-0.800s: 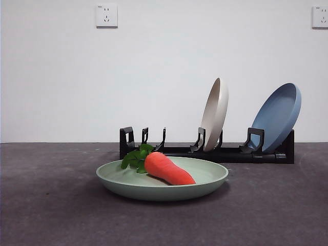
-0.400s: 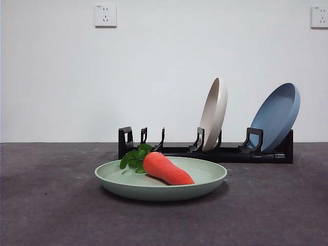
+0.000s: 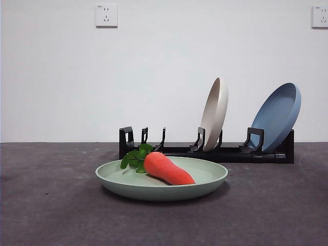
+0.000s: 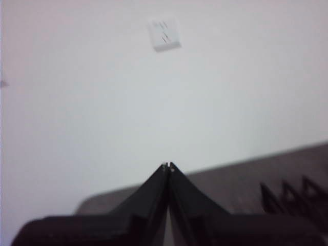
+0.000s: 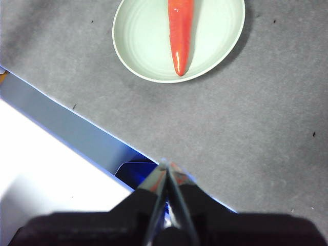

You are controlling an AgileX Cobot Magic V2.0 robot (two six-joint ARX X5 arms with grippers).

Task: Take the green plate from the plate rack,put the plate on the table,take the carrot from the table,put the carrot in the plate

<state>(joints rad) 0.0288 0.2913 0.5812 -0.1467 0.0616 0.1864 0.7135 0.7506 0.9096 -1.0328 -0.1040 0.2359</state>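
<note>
The green plate [image 3: 205,177] lies flat on the table [image 3: 56,205], in front of the plate rack [image 3: 225,152]. The carrot [image 3: 166,169] lies in the plate, leaves towards the rack's left end. The right wrist view shows the plate [image 5: 143,46] and carrot [image 5: 180,31] from high above. My right gripper [image 5: 165,165] is shut and empty, raised well back from the plate over the table's edge. My left gripper [image 4: 168,166] is shut and empty, facing the wall with rack prongs [image 4: 287,197] to one side. Neither gripper shows in the front view.
A cream plate [image 3: 215,113] and a blue plate [image 3: 279,115] stand in the rack's right slots. Two wall sockets [image 3: 106,15] sit on the white wall behind. The table's edge [image 5: 77,125] and a white surface below it show in the right wrist view.
</note>
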